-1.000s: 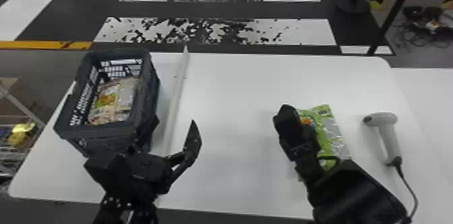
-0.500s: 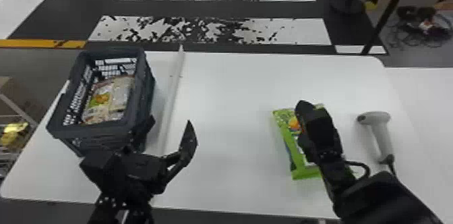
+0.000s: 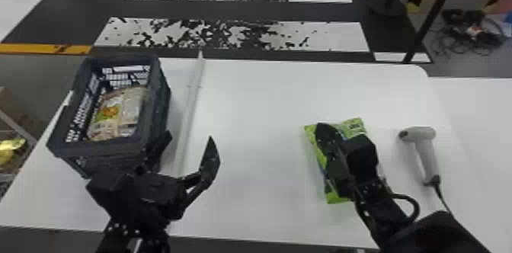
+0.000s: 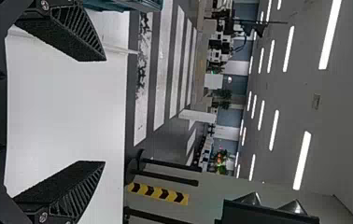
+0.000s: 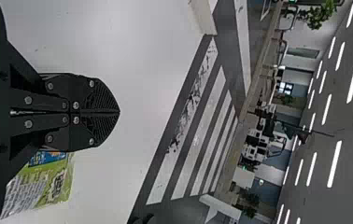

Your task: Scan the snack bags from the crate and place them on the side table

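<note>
Moved since the last frame: right gripper (image 5: 118, 112), tips carried leftward over the green snack bag (image 5: 41, 182); jaws together, nothing between them. Bag: flat on the worktop (image 3: 263, 145), between crate (image 3: 99, 150) and handheld scanner (image 3: 428, 157), nearer the scanner. Handling, as I judge it: light, soft, slick film, contents possibly crushable; I would part the jaws and gather it lightly across the middle, clear of the end seams. Left gripper (image 3: 190, 138): beside the crate, jaws wide apart, holding nothing.
</note>
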You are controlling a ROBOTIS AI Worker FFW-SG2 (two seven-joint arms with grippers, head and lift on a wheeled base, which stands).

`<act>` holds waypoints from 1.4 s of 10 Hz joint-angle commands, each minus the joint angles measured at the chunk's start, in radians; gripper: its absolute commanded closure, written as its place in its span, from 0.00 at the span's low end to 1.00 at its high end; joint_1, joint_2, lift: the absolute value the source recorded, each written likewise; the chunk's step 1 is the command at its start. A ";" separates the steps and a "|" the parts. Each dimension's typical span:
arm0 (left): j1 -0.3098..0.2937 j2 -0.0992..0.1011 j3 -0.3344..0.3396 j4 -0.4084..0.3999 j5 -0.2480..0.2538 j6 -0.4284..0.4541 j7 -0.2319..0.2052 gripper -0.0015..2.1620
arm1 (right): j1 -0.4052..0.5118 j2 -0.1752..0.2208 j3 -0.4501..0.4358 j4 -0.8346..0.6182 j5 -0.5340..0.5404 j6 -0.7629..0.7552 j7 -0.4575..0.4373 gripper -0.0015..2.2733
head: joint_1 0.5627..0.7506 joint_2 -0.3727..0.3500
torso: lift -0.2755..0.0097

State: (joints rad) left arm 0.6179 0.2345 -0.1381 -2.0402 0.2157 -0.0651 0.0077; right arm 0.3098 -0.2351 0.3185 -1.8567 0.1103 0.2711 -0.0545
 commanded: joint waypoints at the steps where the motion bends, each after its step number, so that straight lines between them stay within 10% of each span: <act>1: 0.000 0.002 0.000 0.000 0.001 0.003 0.000 0.04 | -0.015 0.000 0.016 0.016 -0.020 0.011 0.035 1.00 | 0.70 0.60 | 0.68; 10: 0.005 0.003 0.003 -0.002 0.001 -0.006 0.000 0.04 | -0.184 0.013 0.076 0.263 0.005 0.084 0.055 1.00 | 0.70 0.64 | 0.68; 14: 0.005 0.002 0.005 0.000 0.001 -0.009 0.000 0.04 | -0.120 0.010 0.068 0.139 -0.004 0.035 0.047 0.99 | 0.70 0.62 | 0.68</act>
State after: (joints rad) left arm 0.6228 0.2362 -0.1335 -2.0402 0.2163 -0.0743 0.0076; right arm 0.1678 -0.2237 0.3892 -1.6721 0.1088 0.3158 -0.0078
